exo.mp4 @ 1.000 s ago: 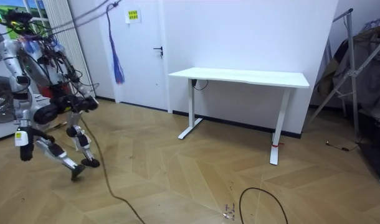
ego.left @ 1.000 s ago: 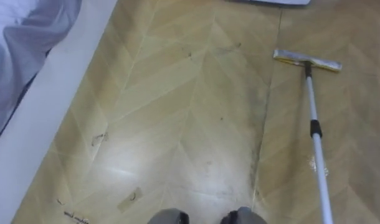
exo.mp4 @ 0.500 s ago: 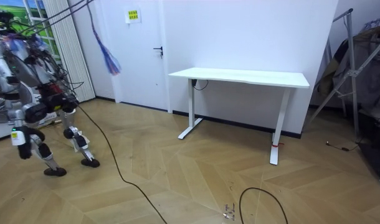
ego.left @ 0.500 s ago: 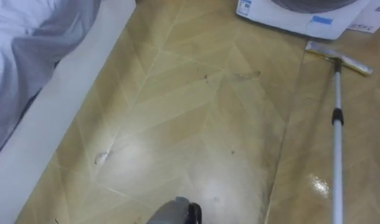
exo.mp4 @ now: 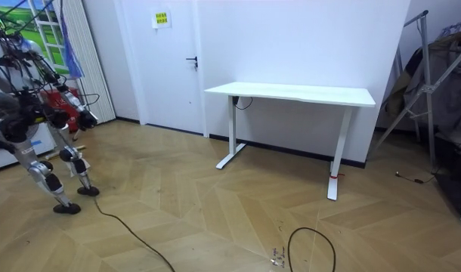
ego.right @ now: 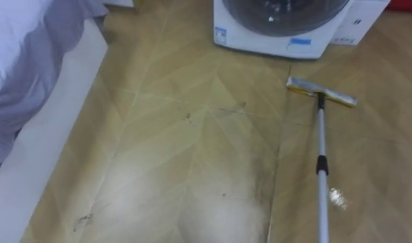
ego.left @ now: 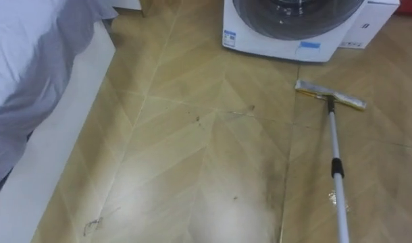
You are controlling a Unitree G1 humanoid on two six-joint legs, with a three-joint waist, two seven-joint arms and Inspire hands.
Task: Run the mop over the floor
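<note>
A flat mop (ego.left: pixel 329 95) is seen lying on the herringbone wooden floor (ego.left: pixel 192 148). Its yellowish head rests flat just in front of a white washing machine (ego.left: pixel 294 30), and its pale pole (ego.left: pixel 335 155) runs back from the head toward the lower edge of the eye views. Whether the pole is held, and how the fingers are set, cannot be told, because its near end passes out of the picture. A small wet glint (ego.left: pixel 338 198) is visible just beside the pole, which suggests that a little of the floor there has been dampened. A dark smear (ego.left: pixel 273 189) along a board seam left of the pole looks unwiped, as do thin scuff marks (ego.left: pixel 223 111) further up and a scribble-like mark (ego.left: pixel 91 226) near the bed (ego.left: pixel 30 47). In the room view the robot is placed at the far left, standing on both feet. The task is judged to be at an early stage: the broad stretch between bed and pole is left to be covered.
</note>
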